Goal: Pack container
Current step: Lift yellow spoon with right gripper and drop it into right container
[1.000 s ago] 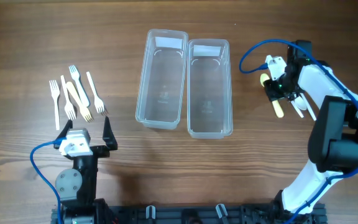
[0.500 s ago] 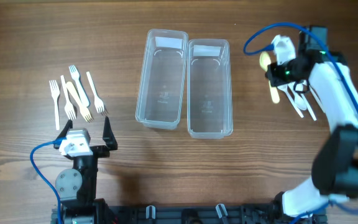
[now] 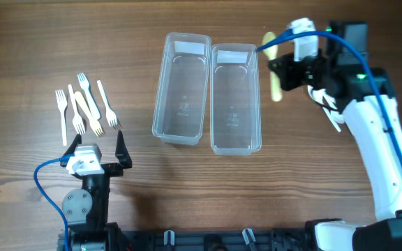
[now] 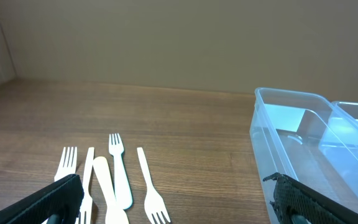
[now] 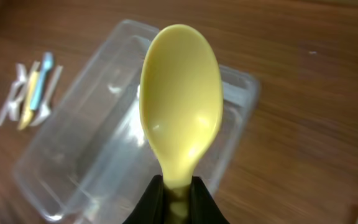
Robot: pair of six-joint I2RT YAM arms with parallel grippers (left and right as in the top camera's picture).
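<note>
A brown wood-grain worktop (image 3: 33, 42) carries two clear plastic rectangular containers side by side at its centre, long sides touching or nearly so; the left-hand clear container (image 3: 181, 97) sits slightly farther back than the right-hand clear container (image 3: 234, 104). The right tool (image 3: 282, 75) is clamped on the handle of a pale yellow plastic spoon (image 3: 276, 85); the spoon is held up off the worktop, just to the right of the far end of the right-hand container, outside its rim. In the right wrist view the spoon's bowl (image 5: 181, 112) points away from the closed fingers (image 5: 157, 198), with the container behind it. Beneath the right arm, right of the containers, lie what seem to be a few white plastic utensils (image 3: 335, 120), partly hidden. On the left side a cluster of pale plastic forks (image 3: 84, 106) lies flat, well apart from the containers, some with tines toward the near edge, others toward the far edge. The left tool (image 3: 96, 150) rests just near of the forks; its jaws stand wide apart and hold nothing.
</note>
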